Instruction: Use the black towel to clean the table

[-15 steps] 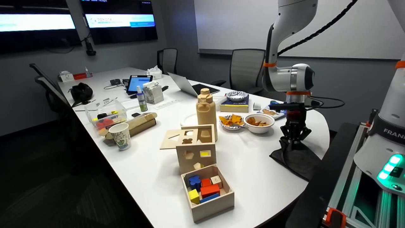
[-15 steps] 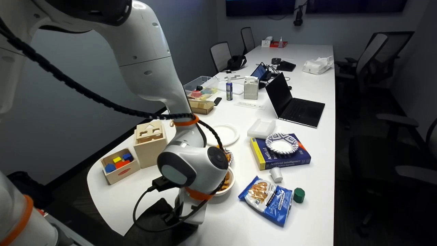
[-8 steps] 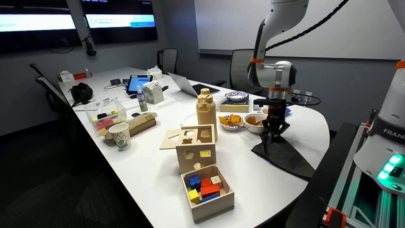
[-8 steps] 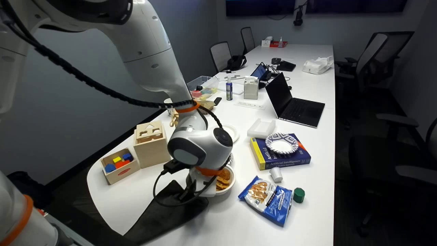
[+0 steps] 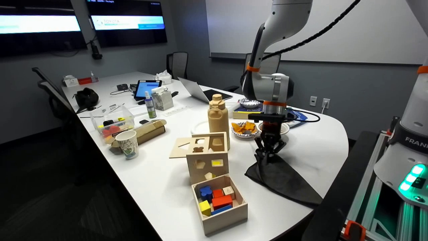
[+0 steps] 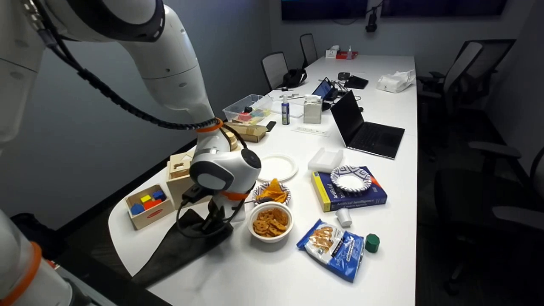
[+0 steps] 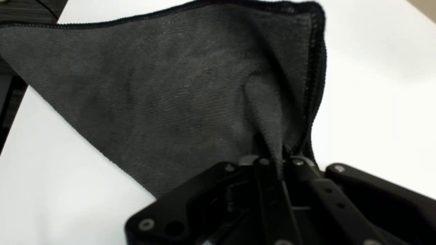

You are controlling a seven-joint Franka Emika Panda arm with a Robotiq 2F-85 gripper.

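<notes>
The black towel [image 5: 287,182] lies on the white table [image 5: 167,187], spread out flat towards the robot base and bunched up at its far end. It also shows in an exterior view [image 6: 182,250] and fills much of the wrist view [image 7: 163,88]. My gripper [image 5: 266,154] points down, low over the table, shut on a pinched fold of the towel. In the wrist view the fold runs up between the fingertips of the gripper [image 7: 281,163]. A tail of the towel reaches the table's edge near the base. The table surface under the towel is hidden.
A wooden shape-sorter box [image 5: 207,167] and an open wooden box [image 5: 227,221] with blocks stand near the towel. A white bowl [image 6: 272,240] of snacks and a patterned bowl [image 5: 245,135] of chips are just behind the gripper. A tan bottle [image 5: 218,117] stands nearby.
My gripper has moved away from the snack bowl's side towards the wooden boxes, dragging the towel along the table. The snack bowl shows fully now in an exterior view.
</notes>
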